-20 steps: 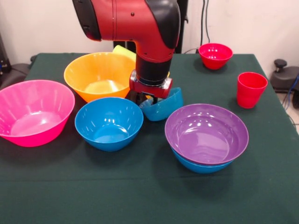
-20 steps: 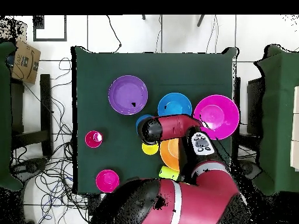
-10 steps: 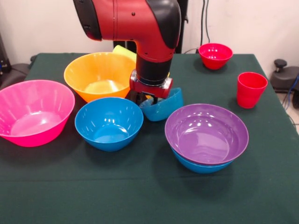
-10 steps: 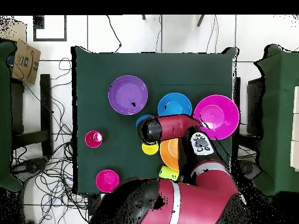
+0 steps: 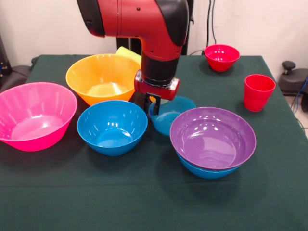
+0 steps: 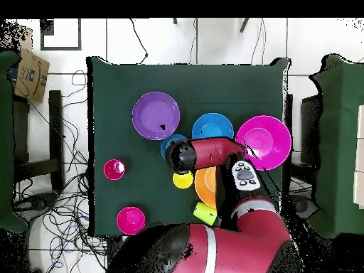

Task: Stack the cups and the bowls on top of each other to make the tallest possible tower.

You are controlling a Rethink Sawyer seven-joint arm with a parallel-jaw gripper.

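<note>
My end effector [image 5: 155, 103] pinches the small blue bowl's [image 5: 169, 115] rim beside the purple bowl [image 5: 212, 137], to carry it.

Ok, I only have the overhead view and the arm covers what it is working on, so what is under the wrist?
Observer: The small translucent blue bowl. The gripper is down at its rim, on the side toward the medium blue bowl.
Operator: Is that small bowl tipped?
Observer: No, from the front it looks upright, mouth up.
Operator: And is anything beneath the purple bowl?
Observer: Yes, the purple bowl sits nested in a second blue bowl, whose lower part shows below it.
</note>
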